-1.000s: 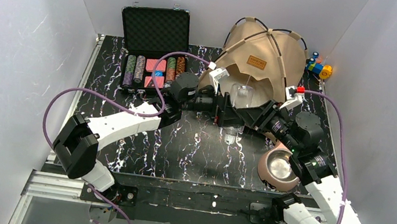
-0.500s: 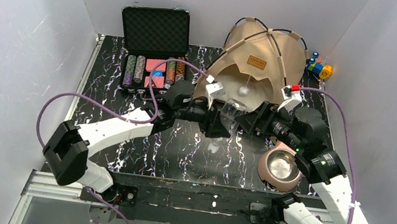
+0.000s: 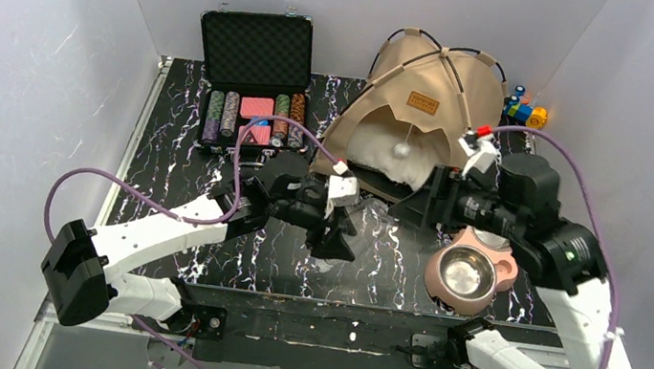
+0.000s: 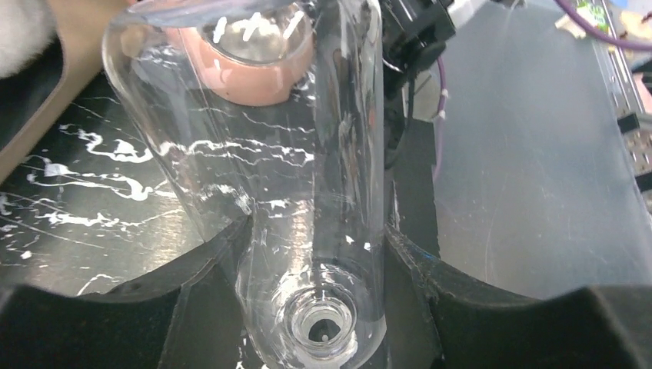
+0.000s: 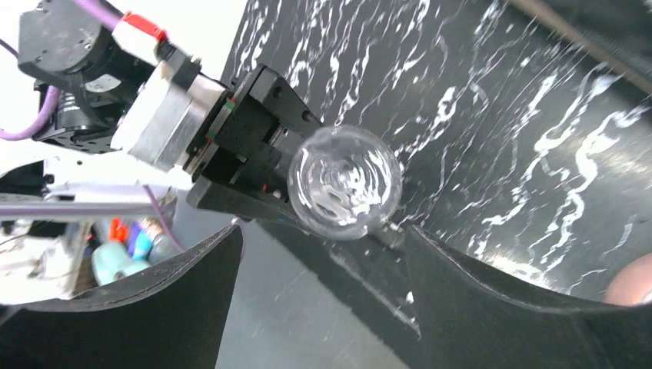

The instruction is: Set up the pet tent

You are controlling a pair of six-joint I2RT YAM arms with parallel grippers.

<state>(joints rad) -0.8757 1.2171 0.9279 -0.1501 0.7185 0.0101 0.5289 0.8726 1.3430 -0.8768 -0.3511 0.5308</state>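
The tan pet tent stands at the back of the table, its black poles arched, a brown label over the doorway and a white pom-pom hanging in it. A fluffy cream cushion lies inside. In front of the tent, my left gripper is shut on a clear plastic bottle, its neck between the fingers. My right gripper stands open just right of the bottle, with nothing between its fingers.
A pink pet bowl with a steel insert sits near the front right edge. An open black case of poker chips is at the back left. Small coloured toys lie at the back right. White walls enclose the table.
My left gripper closed on the bottle and drew it toward the near edge. My right gripper opened, let the bottle go and moved toward the near edge.
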